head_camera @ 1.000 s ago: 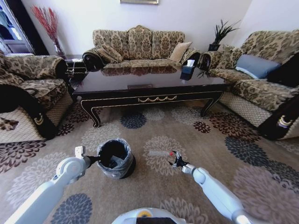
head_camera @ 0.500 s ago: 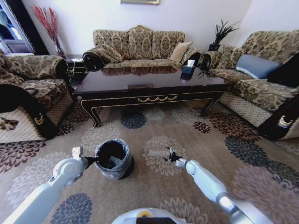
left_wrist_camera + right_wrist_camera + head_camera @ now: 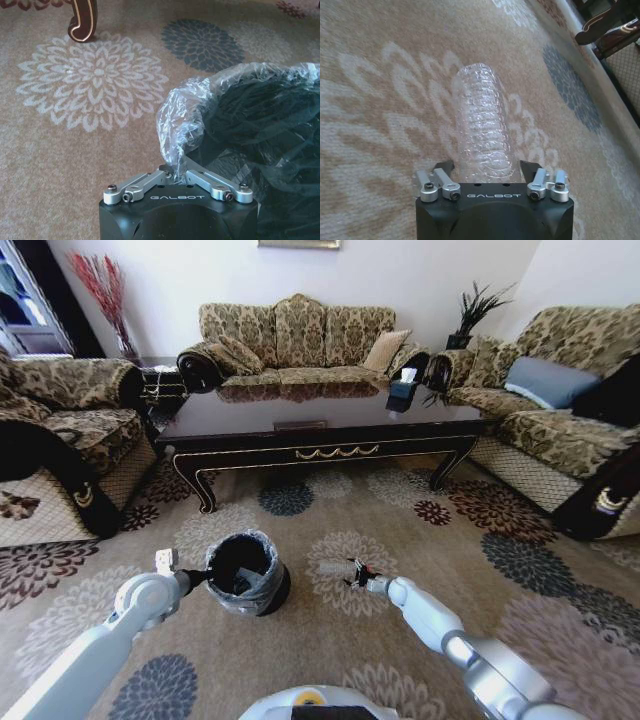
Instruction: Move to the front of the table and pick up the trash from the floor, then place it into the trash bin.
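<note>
While parked in front of the dark-wood coffee table [image 3: 300,405], working low over the flower-medallion carpet [image 3: 450,540] between base and table rail.

Count, big to small: one table, one carpet, one black trash bin [image 3: 270,595] with one clear bag liner [image 3: 185,115], two grippers, one clear ribbed bottle [image 3: 481,125]. No other litter made out from here.

Bin: upright on the carpet, left of centre, well apart from the table. Liner folded over the rim, crinkled.

Left gripper [image 3: 173,171]: at the bin's near rim, fingers pinched together on a fold of the liner.

Right gripper [image 3: 485,165]: down at carpet level, near the bin's right side, fingers apart and straddling the near end of the bottle. Not clamped on it yet.

Bottle: lying flat on a cream medallion, long axis running away from the wrist, near the bin but not touching it.

Risks, as judged:
- Thin-walled slick plastic bottle, so likely to crumple and squirt out on closing, or to skate ahead if nudged. Cause: tips too high, or off the bottle's middle.
- Tips snagging in carpet pile. Cause: coming in too low.
- Liner dragged off the rim, or light bin tipped. Cause: any left-arm move with that pinch on.
- Arm-to-arm contact over the bin mouth. Cause: both wrists close together there.
</note>
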